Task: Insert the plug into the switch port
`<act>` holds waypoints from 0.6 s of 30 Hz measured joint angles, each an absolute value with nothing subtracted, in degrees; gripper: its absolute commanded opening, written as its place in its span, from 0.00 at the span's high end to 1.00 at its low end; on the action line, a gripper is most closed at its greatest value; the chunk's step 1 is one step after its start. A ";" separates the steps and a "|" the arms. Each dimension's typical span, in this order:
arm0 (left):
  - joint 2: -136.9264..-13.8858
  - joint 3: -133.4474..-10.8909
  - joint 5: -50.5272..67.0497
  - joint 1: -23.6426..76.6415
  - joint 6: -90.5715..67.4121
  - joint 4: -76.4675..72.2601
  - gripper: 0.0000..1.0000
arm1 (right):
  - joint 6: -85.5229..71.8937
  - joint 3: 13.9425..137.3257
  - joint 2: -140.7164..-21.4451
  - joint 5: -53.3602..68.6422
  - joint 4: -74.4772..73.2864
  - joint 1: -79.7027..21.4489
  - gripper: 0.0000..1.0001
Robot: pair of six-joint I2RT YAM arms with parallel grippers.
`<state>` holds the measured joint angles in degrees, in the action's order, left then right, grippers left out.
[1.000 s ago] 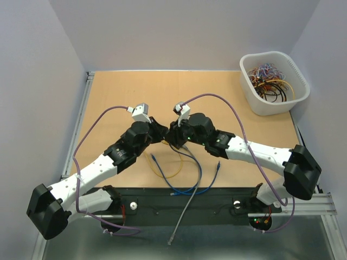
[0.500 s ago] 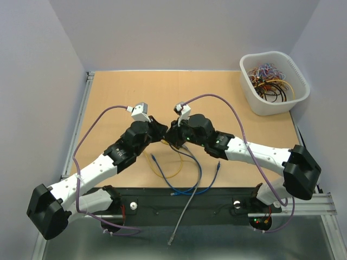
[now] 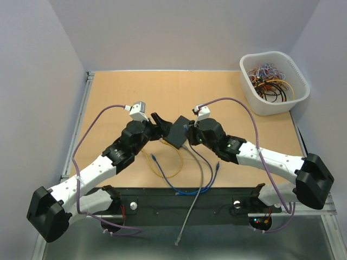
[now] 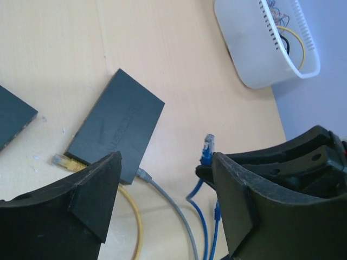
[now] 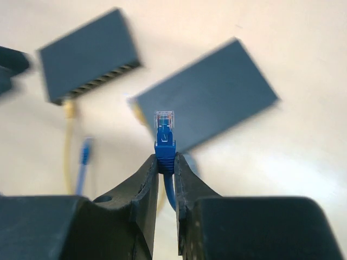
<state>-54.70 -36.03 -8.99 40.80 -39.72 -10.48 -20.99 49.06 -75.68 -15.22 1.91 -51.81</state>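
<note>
The black switch lies flat on the wooden table between my two grippers. In the left wrist view the switch has a yellow plug and a grey plug at its near edge. My right gripper is shut on a blue plug, which points towards the switch. From above, the right gripper sits just right of the switch. My left gripper stands open at the switch's left side, and the left gripper has nothing between its fingers. The blue plug shows there too.
A second dark box with a row of ports lies left of the switch. Yellow, grey and blue cables loop toward the near edge. A white bin of wires stands at the back right.
My left gripper has opened. The right arm has pulled back to the right with the blue plug, uncovering the switch.
</note>
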 measured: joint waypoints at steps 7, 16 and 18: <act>-60.99 -36.01 -5.02 34.52 -37.01 -16.88 0.23 | -21.32 44.38 -74.04 -18.44 -5.30 -43.48 1.00; -79.96 -37.67 0.43 29.69 -30.79 -28.42 0.26 | -20.23 44.88 -87.05 -15.25 -8.97 -42.46 1.00; -86.28 -40.62 2.76 29.21 -29.02 -30.33 0.27 | -19.16 46.11 -88.90 -13.78 -9.87 -42.46 1.00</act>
<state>-86.28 -40.62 2.76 29.21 -29.02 -30.33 -19.16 46.11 -88.90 -13.78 -9.87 -42.46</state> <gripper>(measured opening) 0.748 0.198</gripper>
